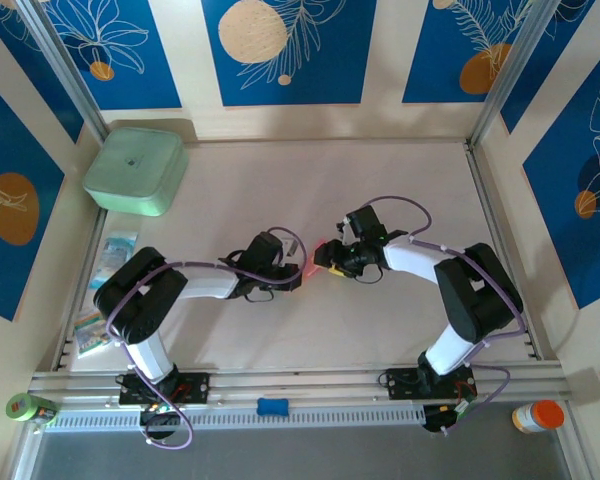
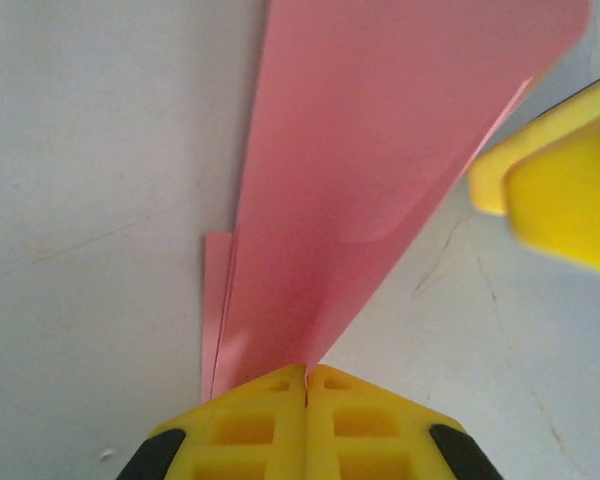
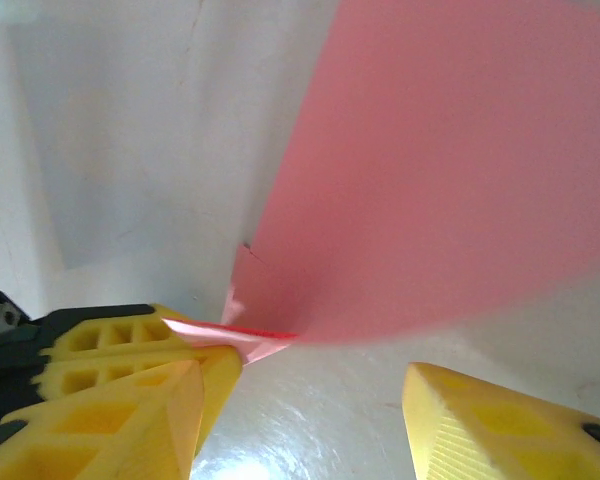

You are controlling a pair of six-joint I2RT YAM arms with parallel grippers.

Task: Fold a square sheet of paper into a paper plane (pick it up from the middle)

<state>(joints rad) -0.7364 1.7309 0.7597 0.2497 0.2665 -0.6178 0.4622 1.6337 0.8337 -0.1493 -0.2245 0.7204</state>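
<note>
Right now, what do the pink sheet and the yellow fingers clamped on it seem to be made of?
Pink sheet: thin paper, matte; it bows softly, and stacked folded edges show near the grip. Left gripper's fingers: likely hard moulded or printed plastic, matte yellow, with square recessed pockets; exact plastic unclear.

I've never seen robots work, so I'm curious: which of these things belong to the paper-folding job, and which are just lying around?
Part of the job:
- pink paper
- left gripper, shut on it
- right gripper, open beside it

Just lying about:
- mint-green box
- clear packets
- orange-lidded jar
- small blue object
</note>
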